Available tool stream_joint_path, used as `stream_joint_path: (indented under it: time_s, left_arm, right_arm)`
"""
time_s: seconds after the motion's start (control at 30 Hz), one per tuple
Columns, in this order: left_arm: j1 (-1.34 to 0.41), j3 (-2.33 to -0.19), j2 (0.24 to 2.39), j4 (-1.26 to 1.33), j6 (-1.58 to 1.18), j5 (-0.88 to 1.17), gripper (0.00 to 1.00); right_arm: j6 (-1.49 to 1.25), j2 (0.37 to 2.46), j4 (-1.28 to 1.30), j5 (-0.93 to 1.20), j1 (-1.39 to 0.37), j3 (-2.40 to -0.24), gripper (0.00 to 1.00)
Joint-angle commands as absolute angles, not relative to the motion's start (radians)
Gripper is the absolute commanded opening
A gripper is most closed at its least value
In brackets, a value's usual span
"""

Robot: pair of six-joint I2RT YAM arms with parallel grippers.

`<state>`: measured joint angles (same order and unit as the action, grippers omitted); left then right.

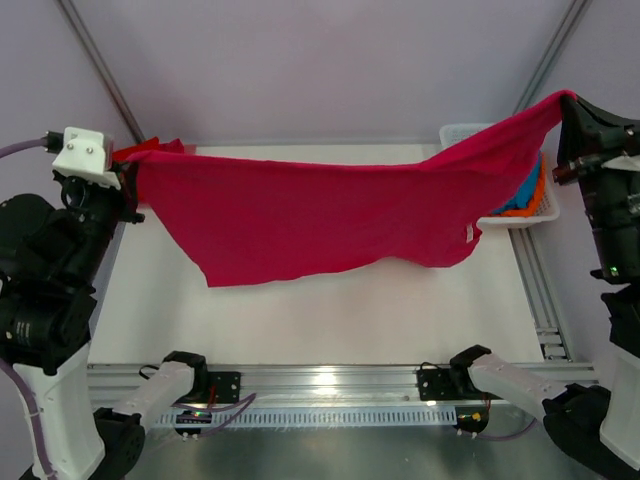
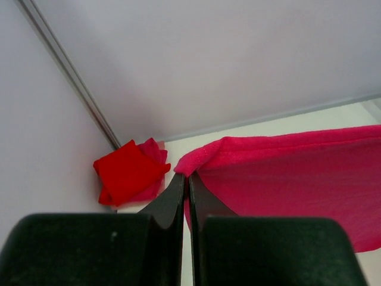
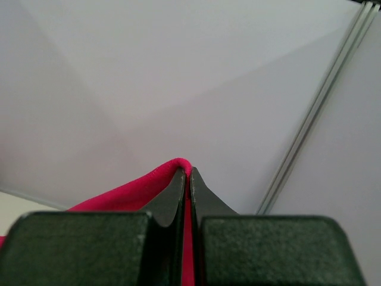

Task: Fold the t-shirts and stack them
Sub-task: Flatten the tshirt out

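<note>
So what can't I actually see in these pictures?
Top view: the pink t-shirt covers most of the white basket; only blue and orange cloth peeks out, count unknowable.
Top view: the left gripper and shirt hide nearly all the folded red stack.
Right wrist view: the right gripper hides most of the shirt.

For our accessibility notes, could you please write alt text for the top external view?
A crimson-pink t-shirt hangs stretched above the white table, pinched at its ends by the left end effector and the right end effector. Beneath its right end, a white basket holds blue and orange cloth.
</note>
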<state>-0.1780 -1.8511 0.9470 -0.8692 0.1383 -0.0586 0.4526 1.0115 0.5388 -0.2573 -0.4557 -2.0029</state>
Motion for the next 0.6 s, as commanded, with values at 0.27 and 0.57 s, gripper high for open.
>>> stream_joint_path:
  time_s: [0.27, 0.57]
  left_arm:
    - [-0.172, -1.885, 0.770, -0.933, 0.103, -0.023, 0.00]
    - [-0.173, -1.836, 0.658, -0.926, 0.114, 0.046, 0.00]
  right_arm:
    - [0.333, 0.943, 0.643, 0.130, -0.381, -2.169, 0.04]
    - [0.269, 0.830, 0.727, 0.394, -0.269, -2.259, 0.03]
